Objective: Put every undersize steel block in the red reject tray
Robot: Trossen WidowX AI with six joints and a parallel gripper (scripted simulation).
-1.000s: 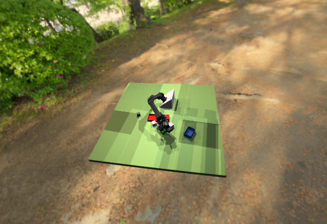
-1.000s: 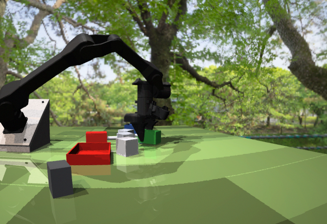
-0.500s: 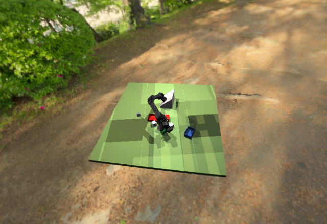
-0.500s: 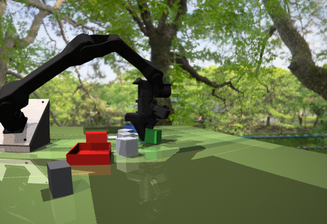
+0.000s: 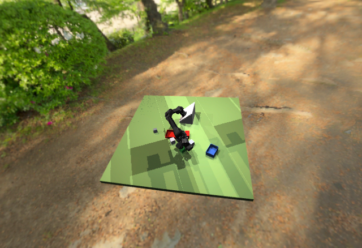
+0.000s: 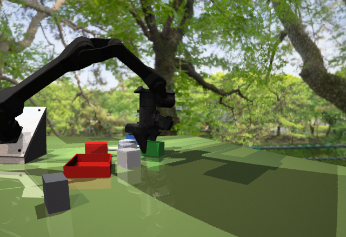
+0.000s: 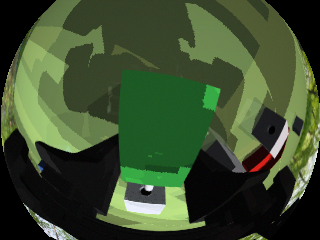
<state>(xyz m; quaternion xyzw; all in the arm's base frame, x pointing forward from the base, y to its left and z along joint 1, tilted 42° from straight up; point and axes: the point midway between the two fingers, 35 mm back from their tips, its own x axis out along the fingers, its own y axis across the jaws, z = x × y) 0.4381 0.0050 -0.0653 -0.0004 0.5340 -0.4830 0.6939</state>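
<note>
Spanning a green-patterned tabletop [image 5: 204,178] [image 6: 117,212] [image 7: 45,107] outdoors among trees, shadows surround the claw [image 5: 184,148] [image 6: 149,147] [image 7: 156,138], clamped on the green gauge [image 5: 182,149] [image 6: 155,148] [image 7: 165,125].

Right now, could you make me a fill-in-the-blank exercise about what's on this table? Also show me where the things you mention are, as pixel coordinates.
The gripper [image 5: 184,149] [image 6: 148,146] [image 7: 156,138] is shut on the ____ gauge [image 5: 182,149] [image 6: 155,148] [image 7: 162,122].
The near tray [image 5: 167,137] [image 6: 86,172] is ____.
The far tray [image 5: 209,154] [image 6: 130,137] is ____.
The lone block [image 5: 155,130] [image 6: 57,195] [image 7: 298,126] stands ____ the trays.

Missing words: green; red; blue; outside.

So the arm [image 5: 175,123] [image 6: 97,51]'s arched up and over, tool [image 5: 184,148] [image 6: 149,146] [image 7: 156,138] pointing straight down, fingers clamped partway apart on something green.
</note>
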